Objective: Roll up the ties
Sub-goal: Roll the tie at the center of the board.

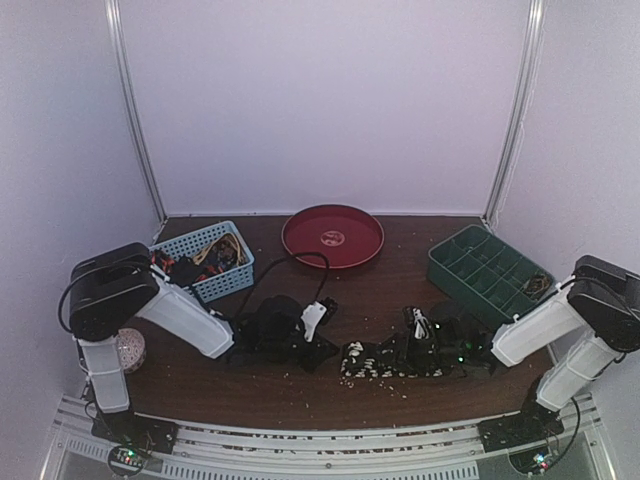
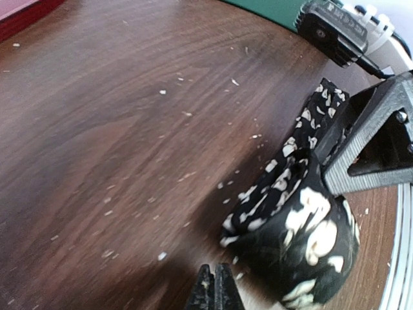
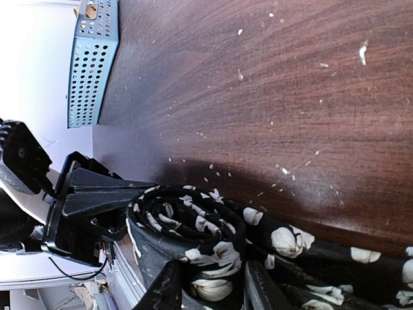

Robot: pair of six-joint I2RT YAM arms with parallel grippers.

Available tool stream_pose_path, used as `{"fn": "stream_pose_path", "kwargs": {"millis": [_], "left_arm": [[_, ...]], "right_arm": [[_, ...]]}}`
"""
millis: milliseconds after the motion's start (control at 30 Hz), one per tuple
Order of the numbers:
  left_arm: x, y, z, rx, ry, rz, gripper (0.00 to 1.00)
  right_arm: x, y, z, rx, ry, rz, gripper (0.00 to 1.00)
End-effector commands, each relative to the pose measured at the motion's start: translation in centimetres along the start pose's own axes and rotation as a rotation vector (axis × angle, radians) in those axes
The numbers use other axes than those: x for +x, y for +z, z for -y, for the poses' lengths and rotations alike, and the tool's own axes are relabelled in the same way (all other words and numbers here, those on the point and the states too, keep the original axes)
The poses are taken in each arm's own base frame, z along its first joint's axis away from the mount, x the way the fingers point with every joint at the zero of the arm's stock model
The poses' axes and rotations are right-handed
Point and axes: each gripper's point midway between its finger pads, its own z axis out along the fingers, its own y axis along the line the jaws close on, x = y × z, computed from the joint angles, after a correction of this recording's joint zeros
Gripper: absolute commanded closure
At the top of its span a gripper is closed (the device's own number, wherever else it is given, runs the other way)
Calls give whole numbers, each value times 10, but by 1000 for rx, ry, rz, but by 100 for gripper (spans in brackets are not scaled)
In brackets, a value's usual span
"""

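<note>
A dark tie with pale blotches (image 1: 375, 365) lies on the brown table between the two arms, one end wound into a loose roll (image 3: 193, 226). My right gripper (image 3: 213, 284) straddles the roll, a finger pressed on each side of it. The roll also shows in the left wrist view (image 2: 297, 239), with the tail running away toward the right gripper (image 2: 374, 142). My left gripper (image 2: 216, 290) is shut and empty, its tips on the table just left of the roll. In the top view the left gripper (image 1: 330, 350) and the right gripper (image 1: 405, 355) face each other.
A blue basket (image 1: 240, 270) holding more ties stands at the back left, a red round tray (image 1: 333, 236) at the back middle, and a green compartment tray (image 1: 485, 270) at the back right. A pinkish speckled ball (image 1: 130, 348) sits by the left arm's base. Pale crumbs are scattered about.
</note>
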Motion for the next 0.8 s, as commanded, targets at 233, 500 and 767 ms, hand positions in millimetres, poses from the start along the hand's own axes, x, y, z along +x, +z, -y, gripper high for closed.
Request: {"fn": "stream_pose_path", "kwargs": {"millis": [233, 500, 767], "left_arm": [[2, 15, 7, 6, -5, -34, 100], [-13, 11, 49, 237, -20, 23, 100], [-33, 10, 60, 264, 3, 52, 100]], "right_arm": [[-3, -3, 24, 133, -87, 33, 67], [-7, -5, 21, 144, -142, 41, 67], [-20, -15, 32, 253, -232, 93, 68]]}}
